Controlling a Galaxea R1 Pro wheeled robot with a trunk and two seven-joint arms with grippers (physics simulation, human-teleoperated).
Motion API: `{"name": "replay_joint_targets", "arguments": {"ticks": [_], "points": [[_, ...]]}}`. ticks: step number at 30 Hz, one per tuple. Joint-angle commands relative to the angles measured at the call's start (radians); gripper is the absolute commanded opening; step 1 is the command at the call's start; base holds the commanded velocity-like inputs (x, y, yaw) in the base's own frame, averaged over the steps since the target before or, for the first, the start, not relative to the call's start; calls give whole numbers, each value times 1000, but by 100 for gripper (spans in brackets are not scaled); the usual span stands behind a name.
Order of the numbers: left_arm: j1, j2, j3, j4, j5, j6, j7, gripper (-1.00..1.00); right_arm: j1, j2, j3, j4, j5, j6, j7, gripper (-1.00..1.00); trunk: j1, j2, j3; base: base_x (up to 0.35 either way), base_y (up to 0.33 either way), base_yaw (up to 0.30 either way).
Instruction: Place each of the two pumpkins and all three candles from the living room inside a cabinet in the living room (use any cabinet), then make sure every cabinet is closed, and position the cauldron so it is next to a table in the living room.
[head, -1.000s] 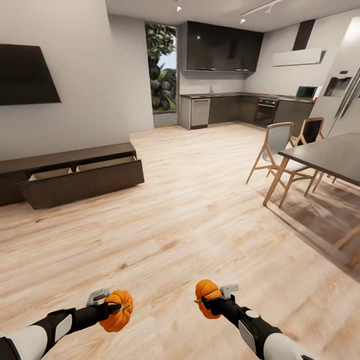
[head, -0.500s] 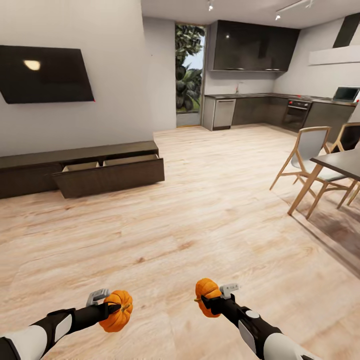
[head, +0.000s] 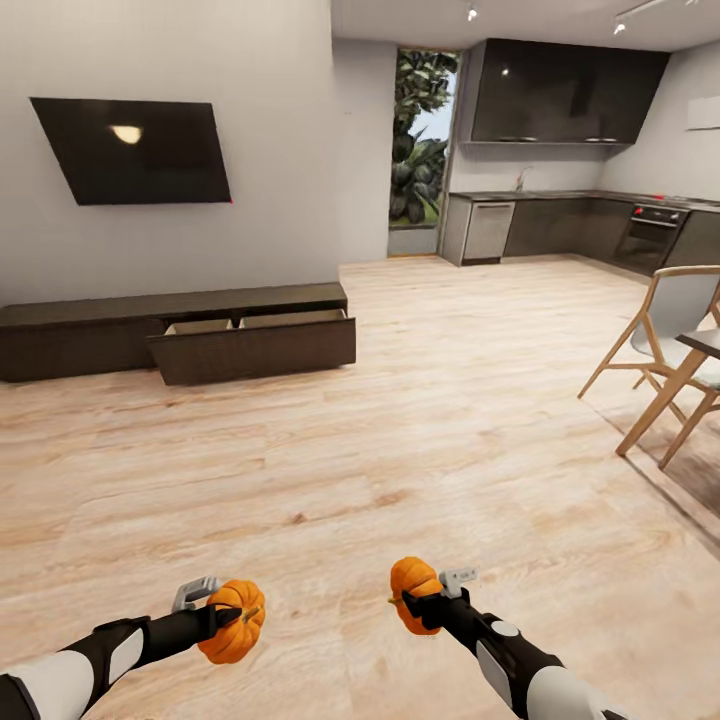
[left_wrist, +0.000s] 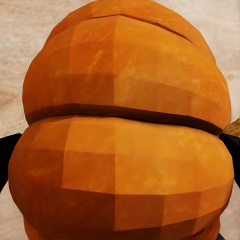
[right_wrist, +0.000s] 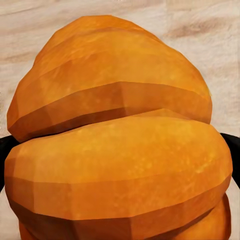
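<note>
Nearest, at 7 o'clock in the head view: left gripper (head: 228, 612) clenched around the left pumpkin (head: 233, 622), held above the wood floor (head: 400, 470). In the left wrist view that pumpkin (left_wrist: 120, 130) sits close against the lens, dark fingertips (left_wrist: 6, 150) pressed to both of its sides.

At 5 o'clock: right gripper (head: 418, 604) grasping the right pumpkin (head: 412, 594), also held off the floor. In the right wrist view this pumpkin (right_wrist: 117, 135) is squeezed between dark fingers (right_wrist: 231, 150) at both edges, pale floor planks behind it. The two pumpkins are apart, one per arm, about level with each other.

Farther out, 9 o'clock: cabinet (head: 100, 330), long low dark-brown unit against the wall. Its right-hand drawer (head: 255, 345) is pulled out, pale lining visible; the rest of its front looks closed. Cabinet is well apart from both grippers.

Above it on the wall: black TV (head: 135, 150), tilted in view.

At 3 o'clock: wooden chair (head: 665, 345) and a corner of the dining table (head: 703, 343) at the frame edge.

Farthest, 12 to 2 o'clock: dark kitchen counters (head: 580, 222) with upper cupboards (head: 565, 92), a window (head: 420, 135) showing green plants, and an oven (head: 650, 238).
</note>
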Motion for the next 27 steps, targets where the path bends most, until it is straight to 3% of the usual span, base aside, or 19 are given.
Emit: {"name": "replay_joint_targets", "arguments": {"ticks": [1,7,27], "points": [[0,0,1,0,0,0,0,-100,0,0,0,0,0,0,0,-100,0,0,1,118,-140,246],[0,0,1,0,0,0,-1,-100,0,0,0,0,0,0,0,-100,0,0,5,203,-126,262],[0,1,1,1,2,0,0,-100,0,-2,0,0,0,0,2,-100,0,0,18,333,-4,248]]}}
